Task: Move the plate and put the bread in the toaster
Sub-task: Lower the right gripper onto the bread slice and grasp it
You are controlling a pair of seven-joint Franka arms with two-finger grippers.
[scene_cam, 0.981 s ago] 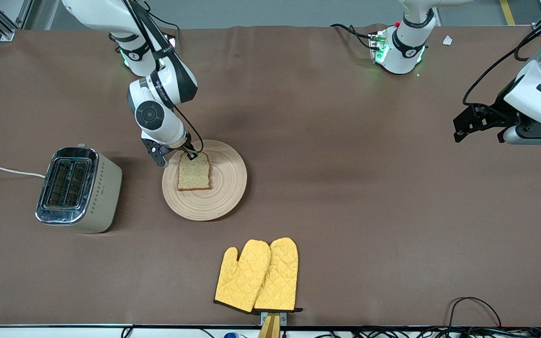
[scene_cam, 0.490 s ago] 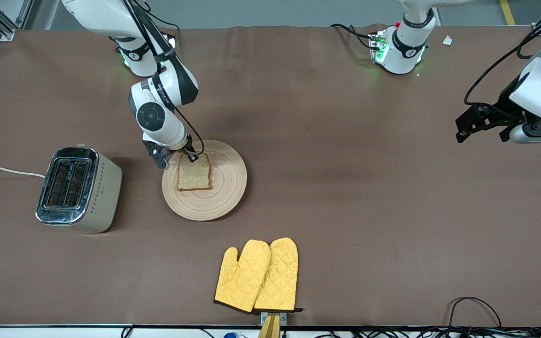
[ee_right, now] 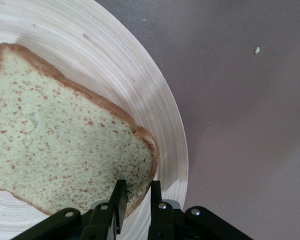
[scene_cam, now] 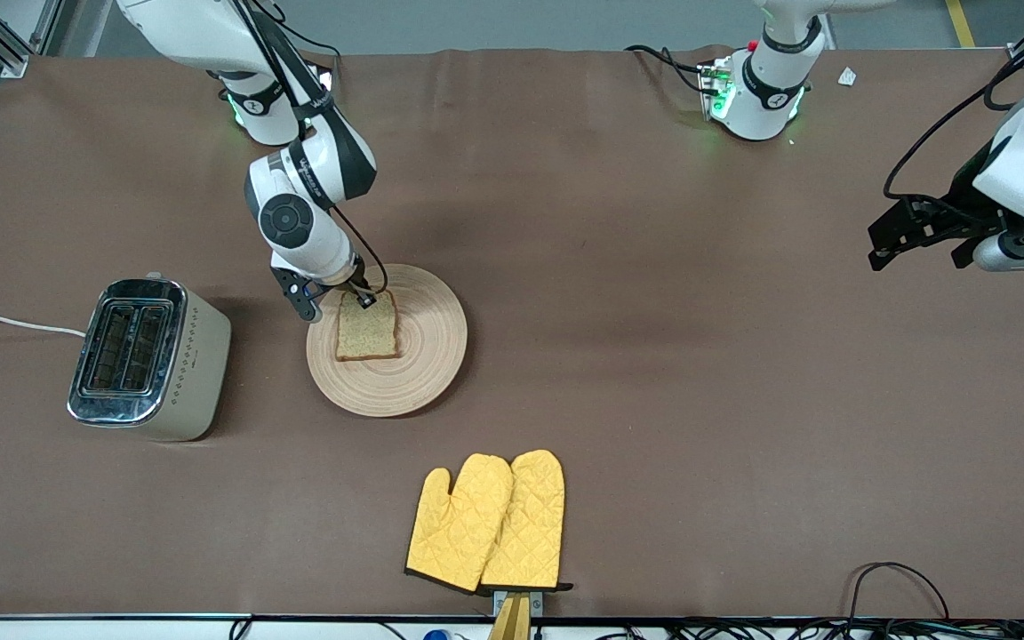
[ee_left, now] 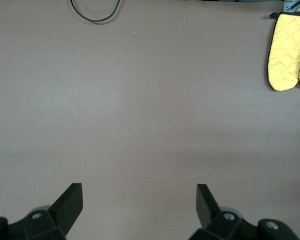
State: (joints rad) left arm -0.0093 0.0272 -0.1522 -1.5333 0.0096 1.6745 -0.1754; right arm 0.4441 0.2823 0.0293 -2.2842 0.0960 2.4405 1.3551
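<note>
The bread lies on the light-wood plate, a little toward the right arm's end of mid-table. My right gripper is low over the plate and closing on the bread's crust corner farthest from the front camera. In the right wrist view the right gripper straddles that corner of the bread above the plate. The toaster stands beside the plate, closer to the right arm's end, slots up and empty. My left gripper is open and empty over bare table at the left arm's end; the left wrist view shows this gripper over bare table.
A pair of yellow oven mitts lies near the table's front edge, nearer the front camera than the plate; it also shows in the left wrist view. The toaster's white cord runs off the right arm's end.
My left gripper has hardly moved at the left arm's end of the table. The right arm has shifted only slightly at the bread's corner; bread and plate stay put.
</note>
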